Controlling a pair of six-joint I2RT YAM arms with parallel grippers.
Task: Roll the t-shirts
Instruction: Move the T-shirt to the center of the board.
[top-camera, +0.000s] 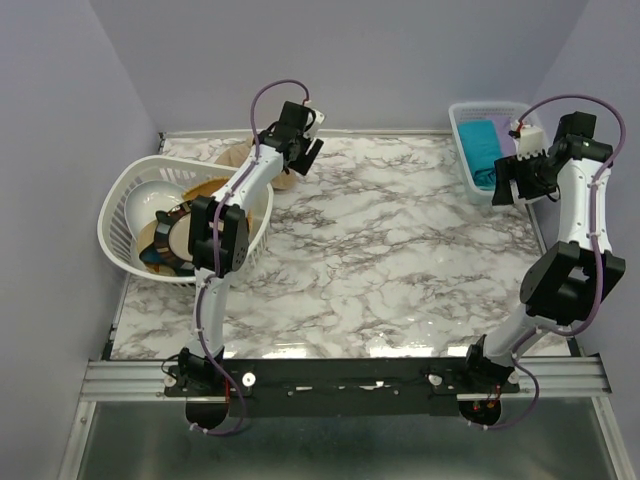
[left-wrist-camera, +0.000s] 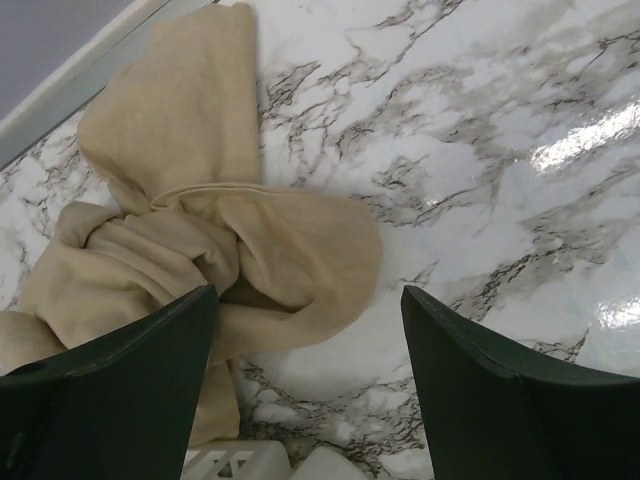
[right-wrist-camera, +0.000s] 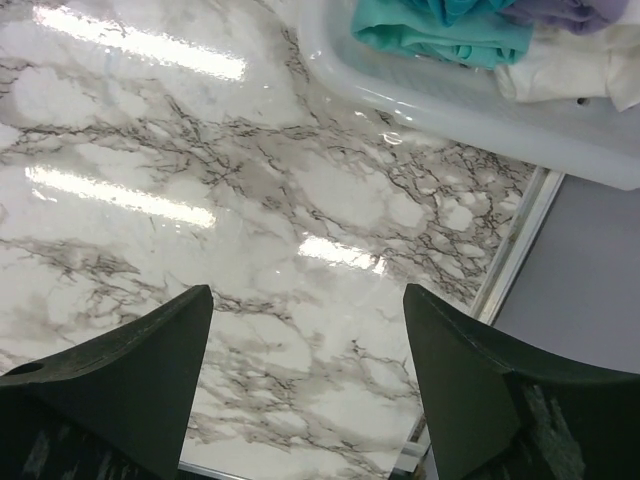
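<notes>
Across the white grey-veined marble table (top-camera: 400, 250), the open middle leaves room for rolling. Behind the round white lattice basket (top-camera: 125, 200), near the far edge, the crumpled beige-tan cloth t-shirt (left-wrist-camera: 200, 240) lies under the left gripper (left-wrist-camera: 308, 300), fingers apart, likely for pickup. The right gripper (right-wrist-camera: 308, 300), spread and empty, hangs beside the rectangular white basket (right-wrist-camera: 470, 100) holding a teal t-shirt (right-wrist-camera: 440, 35).

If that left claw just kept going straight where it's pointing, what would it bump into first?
Most likely the crumpled beige t-shirt on the marble table: it shows between the open fingers of the left gripper, mostly toward one side. Depth is unclear, so the other finger may meet bare table.
</notes>
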